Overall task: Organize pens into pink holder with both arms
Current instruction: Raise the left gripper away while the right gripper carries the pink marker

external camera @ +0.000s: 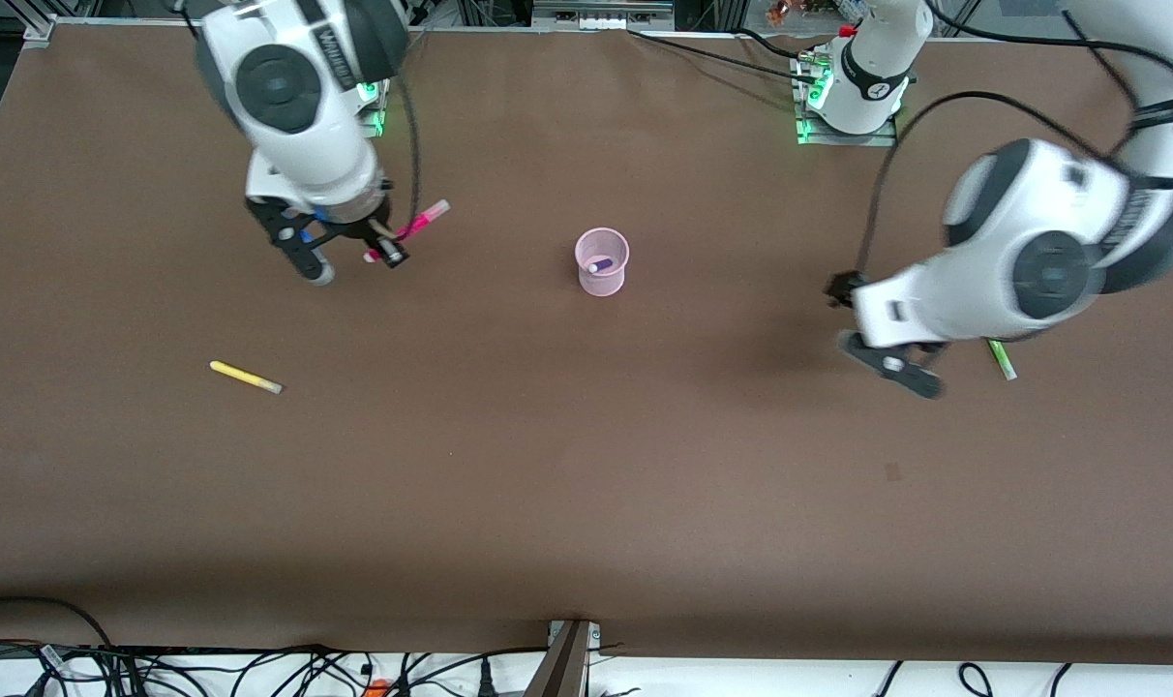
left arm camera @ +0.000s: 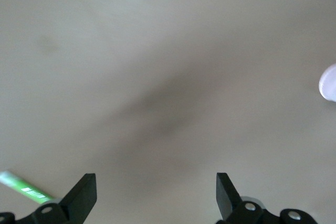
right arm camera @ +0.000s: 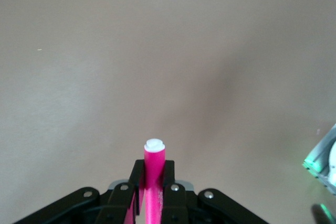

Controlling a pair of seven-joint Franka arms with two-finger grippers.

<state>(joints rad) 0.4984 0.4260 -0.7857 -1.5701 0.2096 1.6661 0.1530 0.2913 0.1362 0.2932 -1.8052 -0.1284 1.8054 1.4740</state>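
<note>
The magenta pen hangs tilted above the table, and my right gripper is shut on it near its lower end. In the right wrist view the fingers clamp the pen, its pale cap sticking out past them. The pink holder stands mid-table with the dark purple pen inside. A yellow pen lies flat toward the right arm's end, nearer the front camera. My left gripper hovers open and empty over bare table beside the lime green pen, which the arm partly hides. The left wrist view shows that pen outside the gripper.
Brown table top all round. The arm bases stand along the edge farthest from the front camera. Cables lie past the edge nearest it.
</note>
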